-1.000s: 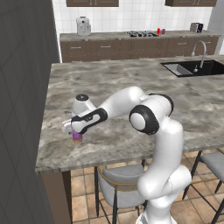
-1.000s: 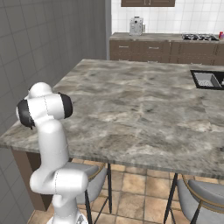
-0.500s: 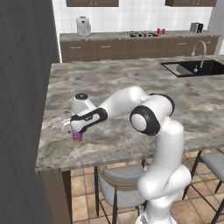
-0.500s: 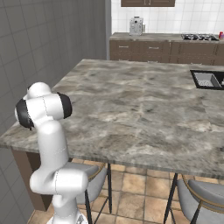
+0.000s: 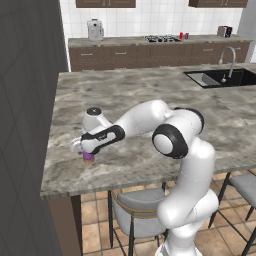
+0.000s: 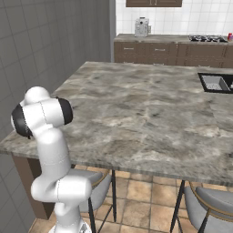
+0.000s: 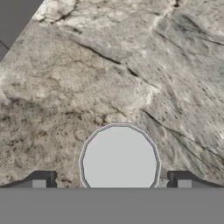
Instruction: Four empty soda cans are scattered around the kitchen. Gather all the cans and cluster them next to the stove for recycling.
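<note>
A purple soda can (image 5: 88, 159) stands upright on the grey marbled island counter (image 5: 150, 105) near its front left edge. My gripper (image 5: 85, 152) hangs right over it, pointing down. In the hand view the can's silver top (image 7: 119, 158) sits between the two dark fingertips (image 7: 41, 179), which stand wide apart on either side of it, so my gripper (image 7: 111, 181) is open around the can. Far back on the rear counter lies the black stove (image 5: 162, 38), with a red soda can (image 5: 182, 36) just to its right.
A sink with a curved tap (image 5: 227, 75) is set into the island at the right. A grey appliance (image 5: 94, 29) stands on the back counter left of the stove. Stools (image 5: 137, 210) stand under the island's front edge. A grey tiled wall (image 5: 25, 100) rises on the left.
The gripper has sunk slightly lower over the purple can. Its jaws have stayed open, and the can has not moved.
</note>
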### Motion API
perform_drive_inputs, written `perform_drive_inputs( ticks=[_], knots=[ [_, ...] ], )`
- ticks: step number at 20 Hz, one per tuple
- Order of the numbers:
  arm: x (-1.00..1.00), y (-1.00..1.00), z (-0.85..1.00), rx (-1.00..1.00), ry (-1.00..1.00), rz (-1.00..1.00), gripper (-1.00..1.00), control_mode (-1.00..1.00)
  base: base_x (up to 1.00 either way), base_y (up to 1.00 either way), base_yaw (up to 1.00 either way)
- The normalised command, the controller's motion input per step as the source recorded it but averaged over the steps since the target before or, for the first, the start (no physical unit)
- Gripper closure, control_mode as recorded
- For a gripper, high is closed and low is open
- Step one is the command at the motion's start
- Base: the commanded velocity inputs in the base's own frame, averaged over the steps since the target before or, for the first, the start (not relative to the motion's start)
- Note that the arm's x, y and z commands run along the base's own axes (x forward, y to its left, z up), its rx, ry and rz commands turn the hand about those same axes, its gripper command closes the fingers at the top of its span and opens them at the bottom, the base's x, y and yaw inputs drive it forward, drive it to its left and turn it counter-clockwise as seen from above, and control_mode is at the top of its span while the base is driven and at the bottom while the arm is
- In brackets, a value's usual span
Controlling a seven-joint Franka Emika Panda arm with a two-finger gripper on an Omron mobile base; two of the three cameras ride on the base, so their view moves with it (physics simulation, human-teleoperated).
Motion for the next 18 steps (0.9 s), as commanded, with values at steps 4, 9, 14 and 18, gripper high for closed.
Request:
perform_drive_inputs(
  ticks=[4, 9, 14, 18],
  knots=[
    [0.38, -0.12, 0.01, -0.01, 0.00, 0.00, -1.00, -1.00, 0.00, 0.00, 0.00],
    [0.13, -0.03, 0.04, 0.00, 0.01, 0.00, -1.00, -1.00, 0.00, 0.00, 0.00],
    [-0.07, 0.00, 0.00, 0.00, 0.00, 0.00, -1.00, -1.00, 0.00, 0.00, 0.00],
    [0.00, 0.00, -0.06, 0.00, 0.00, 0.00, -1.00, -1.00, 0.00, 0.00, 0.00]
  ],
)
